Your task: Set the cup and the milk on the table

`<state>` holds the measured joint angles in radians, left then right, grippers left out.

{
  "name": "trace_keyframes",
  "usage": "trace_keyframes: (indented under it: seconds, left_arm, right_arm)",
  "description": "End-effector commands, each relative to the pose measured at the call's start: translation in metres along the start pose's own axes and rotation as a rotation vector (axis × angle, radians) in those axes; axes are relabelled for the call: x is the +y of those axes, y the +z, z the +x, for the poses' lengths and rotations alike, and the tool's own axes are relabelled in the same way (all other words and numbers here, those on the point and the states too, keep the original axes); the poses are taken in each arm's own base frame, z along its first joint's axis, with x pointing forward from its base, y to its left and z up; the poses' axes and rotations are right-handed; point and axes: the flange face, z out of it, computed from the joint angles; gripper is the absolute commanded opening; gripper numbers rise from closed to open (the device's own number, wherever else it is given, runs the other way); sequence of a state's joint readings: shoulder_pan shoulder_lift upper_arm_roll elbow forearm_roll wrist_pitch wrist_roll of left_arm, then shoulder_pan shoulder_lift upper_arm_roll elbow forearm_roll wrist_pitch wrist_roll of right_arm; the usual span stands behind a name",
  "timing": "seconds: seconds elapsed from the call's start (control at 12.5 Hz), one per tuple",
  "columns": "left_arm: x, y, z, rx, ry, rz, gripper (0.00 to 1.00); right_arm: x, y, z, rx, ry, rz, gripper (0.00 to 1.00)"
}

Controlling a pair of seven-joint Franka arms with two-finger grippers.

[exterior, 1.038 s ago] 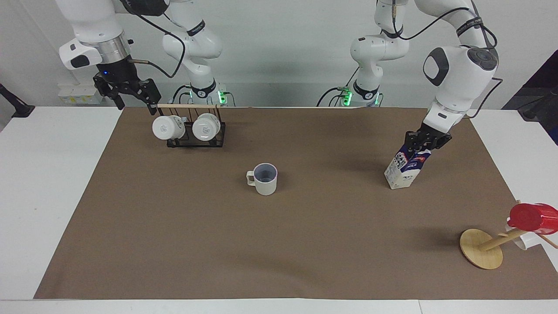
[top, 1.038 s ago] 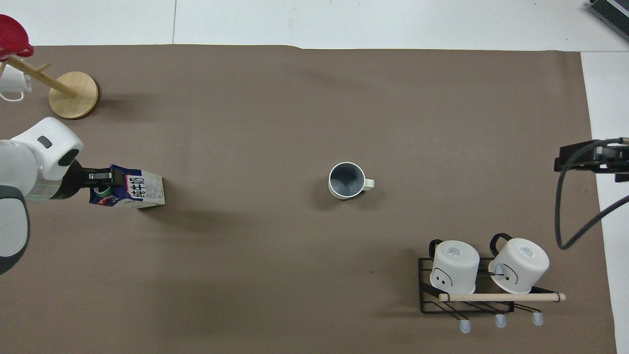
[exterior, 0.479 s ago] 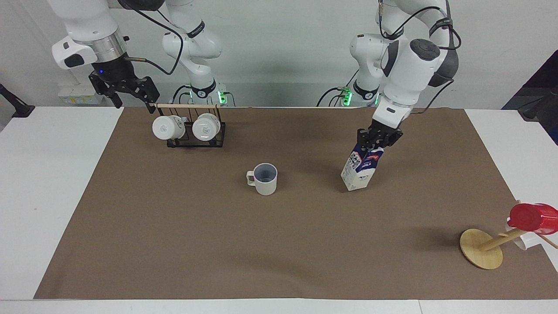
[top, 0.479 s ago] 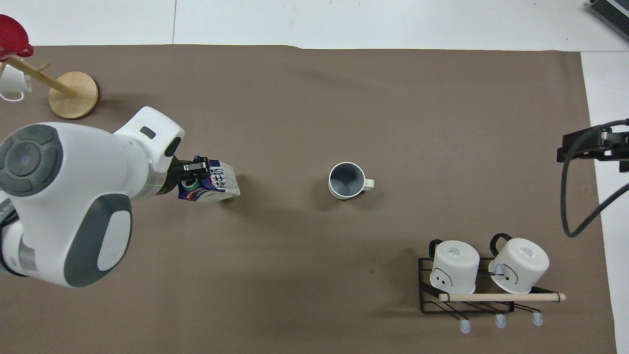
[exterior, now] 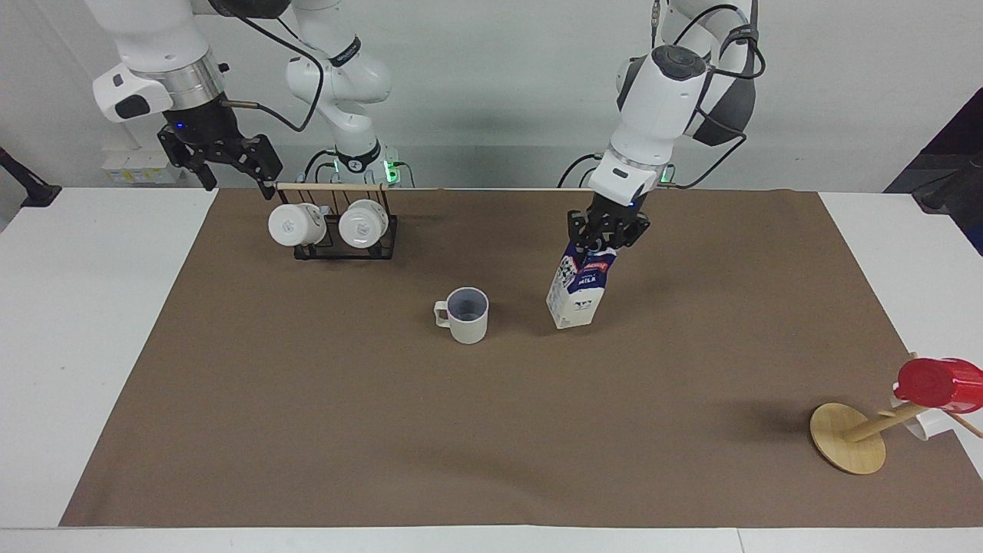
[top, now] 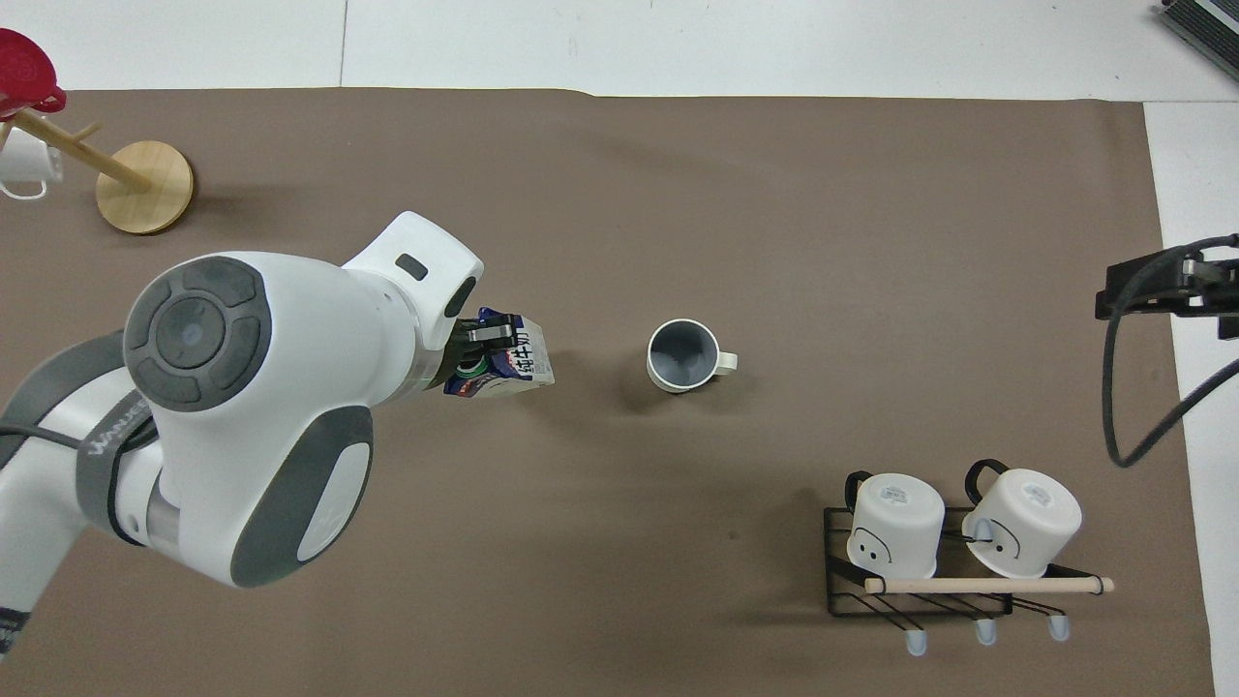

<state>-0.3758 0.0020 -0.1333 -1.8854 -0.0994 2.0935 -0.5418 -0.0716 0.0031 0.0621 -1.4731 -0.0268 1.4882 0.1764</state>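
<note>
The left hand is clamped on the top of the milk. The milk hangs tilted in the air, over the brown sheet on the bench, just beside the cup on the left arm's side. The carton does not touch the cup. From above, the left arm covers part of the sheet and the milk sticks out from under it, pointing toward the cup.

The cup stands upright on the sheet near the middle of the bench. Its open side faces up and its handle points toward the right arm's end.

The right hand waits in the air with its fingers apart, near the end of the rack. Two white mugs hang on that rack.

A wooden stand with a red cup leans at the left arm's end, farther from the robots.
</note>
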Motion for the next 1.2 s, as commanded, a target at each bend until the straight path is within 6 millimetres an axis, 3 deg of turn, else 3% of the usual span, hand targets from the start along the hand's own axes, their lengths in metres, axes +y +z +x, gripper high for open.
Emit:
trace_keyframes:
  seconds: [0.0, 0.24, 0.64, 1.12]
  left_arm:
    - [0.023, 0.001, 0.012, -0.042, 0.007, 0.016, 0.46]
    - [0.054, 0.04, 0.011, -0.036, 0.014, 0.103, 0.46]
    - [0.05, 0.051, 0.01, -0.04, 0.014, 0.112, 0.46]
    - [0.032, 0.07, 0.007, -0.059, 0.04, 0.133, 0.45]
  right_arm:
    - [0.0, -0.003, 0.0, -0.011, -0.006, 0.009, 1.0]
    - [0.0, -0.003, 0.0, -0.011, -0.006, 0.009, 1.0]
    - [0.0, -0.003, 0.0, -0.011, -0.006, 0.009, 1.0]
    - [0.0, -0.003, 0.0, -0.011, -0.006, 0.009, 1.0]
